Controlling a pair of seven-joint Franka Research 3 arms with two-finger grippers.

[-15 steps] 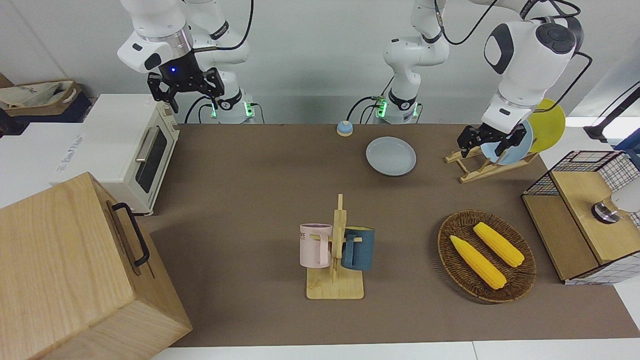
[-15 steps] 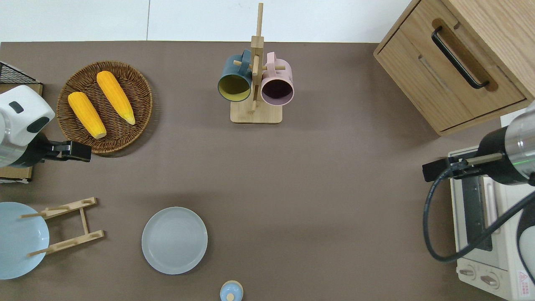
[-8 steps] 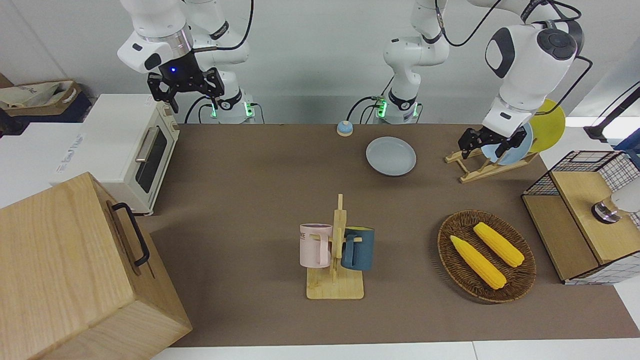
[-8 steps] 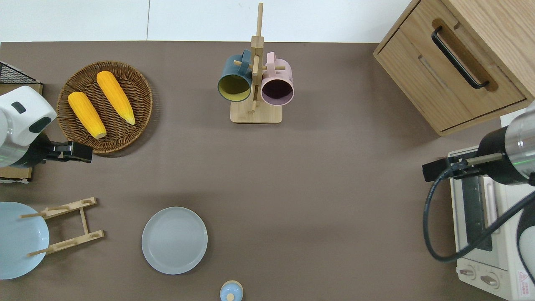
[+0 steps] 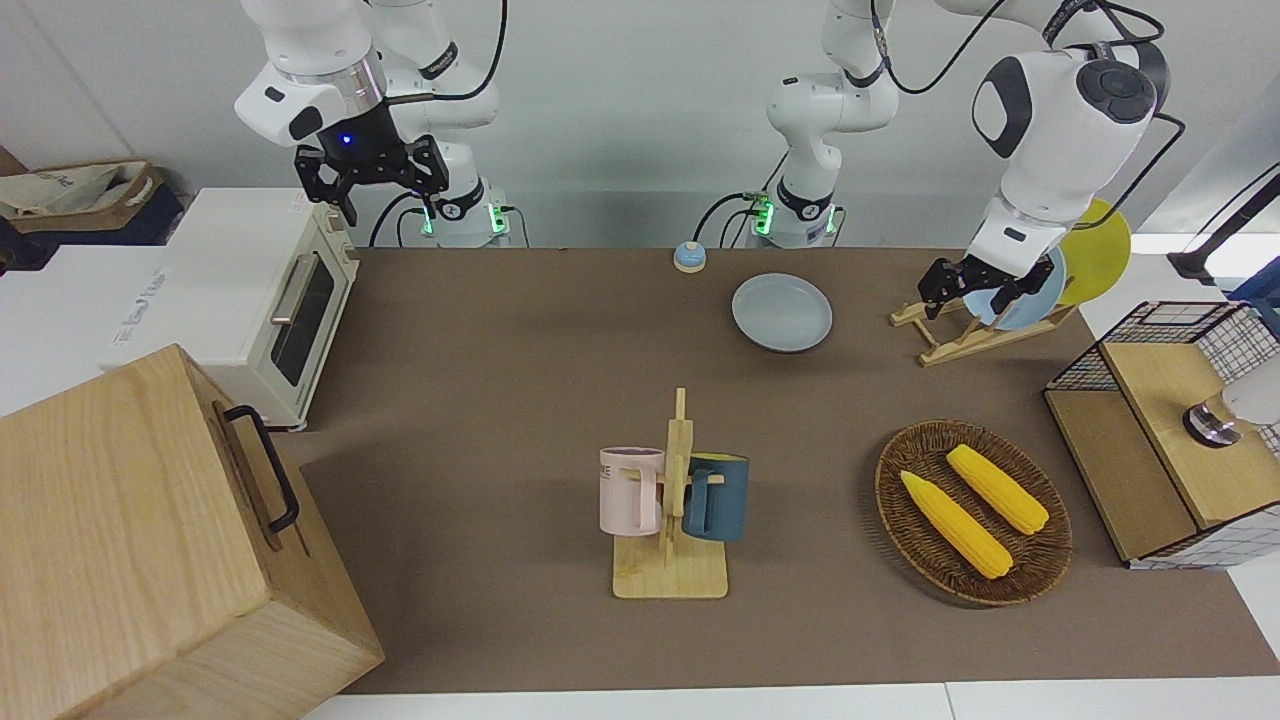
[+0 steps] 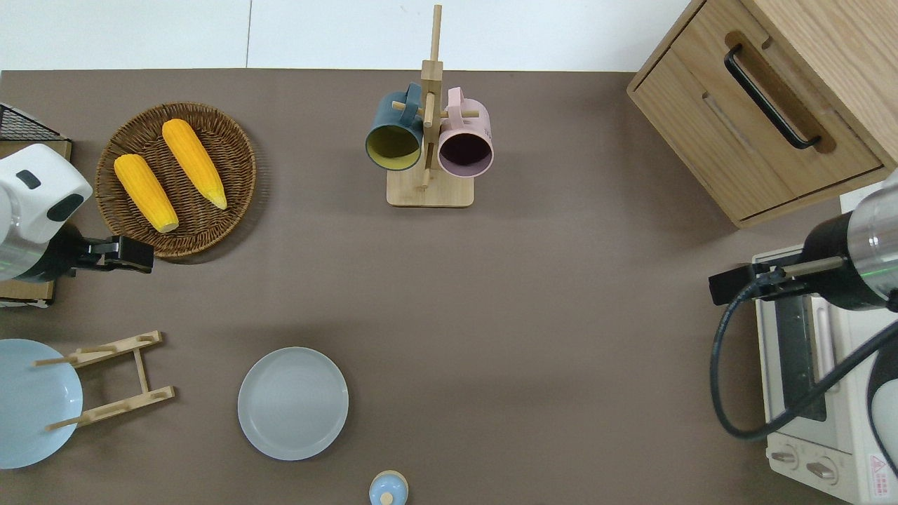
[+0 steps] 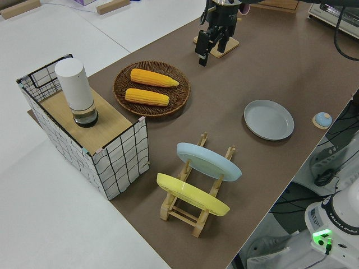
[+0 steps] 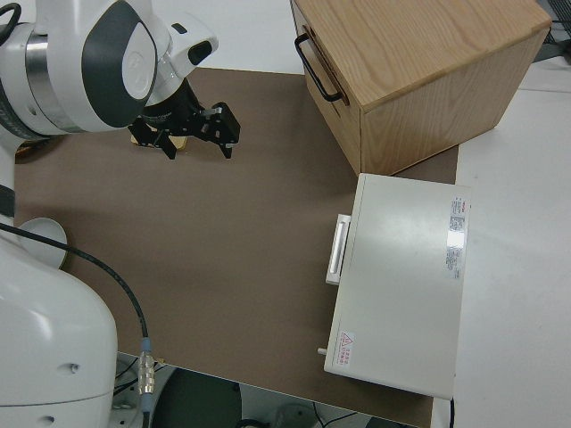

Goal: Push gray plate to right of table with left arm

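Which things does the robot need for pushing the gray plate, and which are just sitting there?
Needed: gray plate, left end effector, table.

Just sitting there: corn basket, mug rack, plate rack, toaster oven, wooden cabinet, bell. Right arm parked.

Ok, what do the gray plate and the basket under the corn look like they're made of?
The gray plate looks like matte ceramic or melamine: smooth, evenly pale, with no glare. I cannot tell which. The basket looks like woven wicker or rattan: dark brown coiled strands show around its rim.
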